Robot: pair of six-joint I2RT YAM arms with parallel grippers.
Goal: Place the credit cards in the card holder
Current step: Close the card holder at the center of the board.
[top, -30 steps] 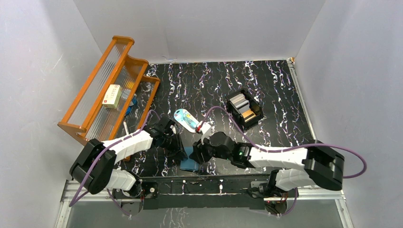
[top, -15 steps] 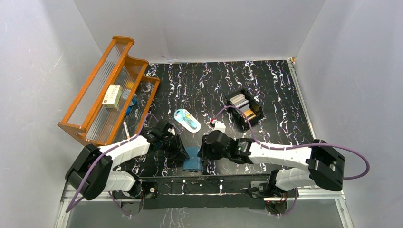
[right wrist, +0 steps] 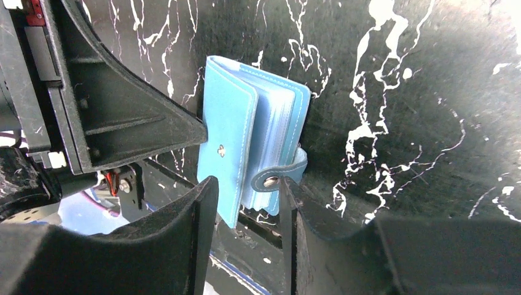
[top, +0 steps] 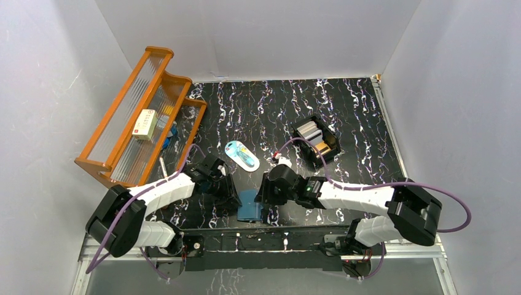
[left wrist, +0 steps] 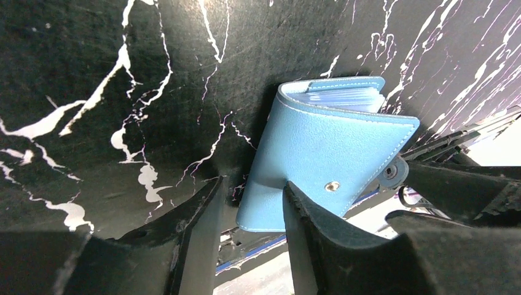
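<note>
Black white-veined tabletop point(top: 344, 104) carried the blue folding card holder point(top: 249, 209) at its near edge, half open. My left gripper point(left wrist: 252, 184) straddled one corner, jaws apart, released. My right gripper point(right wrist: 249, 181) straddled its snap end; clamped or not, I couldn't tell. Grey and tan credit cards point(top: 313, 135) sat farther right in a black tray point(top: 297, 130).
</note>
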